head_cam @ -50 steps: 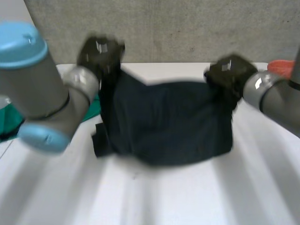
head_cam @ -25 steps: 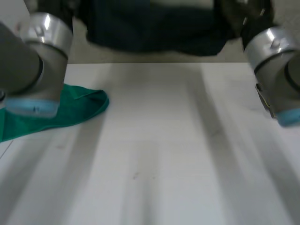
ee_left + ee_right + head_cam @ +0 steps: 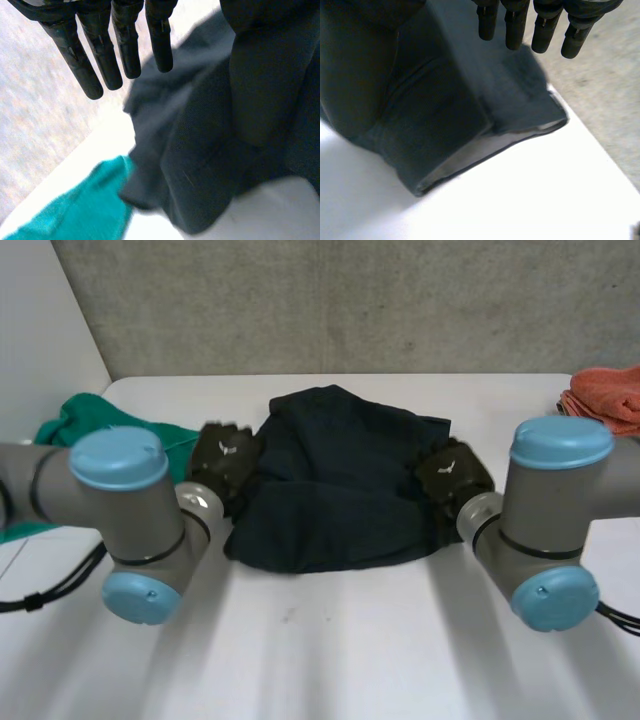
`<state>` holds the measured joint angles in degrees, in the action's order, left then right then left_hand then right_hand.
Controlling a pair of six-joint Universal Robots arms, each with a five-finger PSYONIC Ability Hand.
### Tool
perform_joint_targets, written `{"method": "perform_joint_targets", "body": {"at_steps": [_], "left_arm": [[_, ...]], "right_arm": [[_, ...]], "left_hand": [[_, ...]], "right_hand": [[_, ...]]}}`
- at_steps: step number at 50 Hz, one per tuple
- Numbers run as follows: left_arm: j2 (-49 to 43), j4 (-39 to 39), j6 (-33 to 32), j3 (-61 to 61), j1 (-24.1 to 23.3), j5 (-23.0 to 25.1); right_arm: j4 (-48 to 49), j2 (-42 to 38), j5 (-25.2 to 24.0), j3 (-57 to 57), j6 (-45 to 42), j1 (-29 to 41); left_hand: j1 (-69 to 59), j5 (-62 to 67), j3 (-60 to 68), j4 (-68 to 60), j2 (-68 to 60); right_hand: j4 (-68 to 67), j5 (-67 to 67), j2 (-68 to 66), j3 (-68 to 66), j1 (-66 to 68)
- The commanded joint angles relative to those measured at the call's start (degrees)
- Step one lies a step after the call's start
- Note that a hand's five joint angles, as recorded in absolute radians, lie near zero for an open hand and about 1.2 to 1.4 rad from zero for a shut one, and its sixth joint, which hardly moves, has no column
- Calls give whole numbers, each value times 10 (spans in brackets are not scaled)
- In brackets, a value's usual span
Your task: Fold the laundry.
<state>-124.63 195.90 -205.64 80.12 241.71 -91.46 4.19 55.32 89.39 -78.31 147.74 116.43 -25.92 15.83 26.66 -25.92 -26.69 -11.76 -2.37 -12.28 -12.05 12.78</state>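
Nearest me, the white table (image 3: 330,660) was bare. Just beyond that strip lay the dark navy garment (image 3: 340,490), back down on the middle of the table. 0.5 s earlier both hands had it swung up high and clear of the surface, and 1 s earlier it had hung spread between them. I judged that the swing had laid it down doubled over, so 1 rough fold was in, though the heap looked rumpled and would want smoothing before the next fold. The left hand (image 3: 225,455) sat at the garment's left edge and the right hand (image 3: 452,475) at its right edge, each just beside the cloth. In the left wrist view the fingers (image 3: 100,55) were straight and spread, with nothing caught in them, and the garment's edge lay below and beyond their tips. In the right wrist view the fingers (image 3: 515,30) were likewise straight and relaxed, with a folded corner of the garment under their tips. A dark mass beside each set of fingers was probably the thumb, but I could not tell whether either one touched the cloth. Farther off, a green cloth (image 3: 100,425) lay behind the left hand, close to the garment's corner, and an orange cloth (image 3: 605,395) sat at the far right edge, well apart.
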Motion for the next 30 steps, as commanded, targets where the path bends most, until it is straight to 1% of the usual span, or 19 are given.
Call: {"method": "perform_joint_targets", "body": {"at_steps": [1,5,7,9,11,13,14,15,18,21,25,28,30], "left_arm": [[121,0,2,41,-11,-1],[191,-8,-4,96,-11,0],[224,-22,-5,138,-12,1],[240,-33,-5,165,-12,1],[257,-52,-5,201,-12,1],[261,-63,-5,222,-12,1],[261,-68,-5,231,-12,1],[259,-74,-5,245,-12,2],[251,-73,-4,265,-11,2],[230,-69,-3,268,-11,2],[177,-54,-3,252,-3,2],[142,-33,-3,231,2,3],[121,-16,-5,217,6,2]], "right_arm": [[-5,100,6,-39,1,-8],[-22,145,6,-68,-8,-9],[-49,174,2,-92,-8,-9],[-68,192,0,-104,-10,-9],[-95,210,-12,-124,-18,-9],[-105,217,-27,-139,-25,-10],[-111,221,-45,-155,-32,-11],[-112,221,-53,-162,-34,-11],[-110,223,-74,-191,-36,-16],[-99,223,-84,-206,-34,-26],[-53,218,-98,-228,-33,-31],[4,201,-100,-237,-33,-31],[49,173,-99,-237,-33,-31]], "left_hand": [[-21,22,14,-21,-14],[-26,27,19,-26,-19],[-40,40,32,-40,-32],[-41,42,34,-41,-34],[-45,46,37,-45,-37],[-68,69,61,-68,-61],[-87,88,79,-87,-79],[-112,113,104,-112,-104],[-134,135,126,-134,-126],[-127,128,120,-127,-120],[-110,111,103,-110,-103],[-48,49,41,-48,-41],[2,-1,-9,2,10]], "right_hand": [[18,24,23,21,-28],[18,24,23,21,-28],[18,24,23,21,-28],[18,24,23,21,-28],[18,24,23,21,-28],[-23,-17,-18,-20,13],[-75,-69,-70,-72,65],[-104,-98,-99,-101,94],[-166,-160,-161,-163,156],[-185,-179,-180,-182,175],[-185,-179,-180,-182,175],[-175,-169,-170,-172,165],[-165,-159,-160,-162,155]]}}
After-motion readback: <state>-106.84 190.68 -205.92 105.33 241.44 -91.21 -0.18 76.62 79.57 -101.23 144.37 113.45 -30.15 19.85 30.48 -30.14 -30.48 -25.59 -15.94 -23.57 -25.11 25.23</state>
